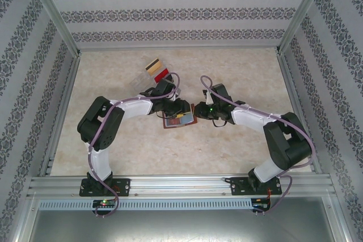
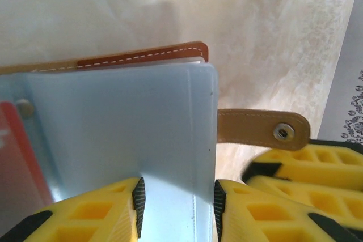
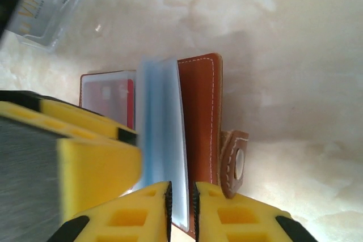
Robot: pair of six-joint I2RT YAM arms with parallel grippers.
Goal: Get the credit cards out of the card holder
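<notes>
Nearest, a metal rail [image 1: 181, 181] carries both bases. The left arm [image 1: 101, 140] and the right arm [image 1: 283, 143] bend inward over the table [image 1: 244, 77], and their tips almost meet in the middle. Between the tips lies the holder [image 1: 177, 123], open on the table.

The left gripper [image 2: 177, 188] is at the left side of the holder. Its jaws stand partly apart, and a clear sleeve [image 2: 125, 123] lies in the gap and passes also under one finger. Whether the pads really press it, I cannot tell. Beyond the sleeve shows the brown stitched edge of the cover. To the right, the tan strap [image 2: 258, 130] with its snap sticks out, near the yellow fingers of the other arm.

The right gripper [image 3: 181, 188] is at the right side. Its pads are still partly open near the edge of one sleeve, which stands up beside the brown cover. A red card [image 3: 116, 97] sits in a pocket on the other half of the holder. A pale card [image 3: 45, 4] printed VIP lies on the table, apart from the holder.

Farther back, two cards [image 1: 157, 69], one striped and one red, lie side by side just behind the left wrist, outside the holder. Last is the patterned back wall [image 1: 181, 12].
</notes>
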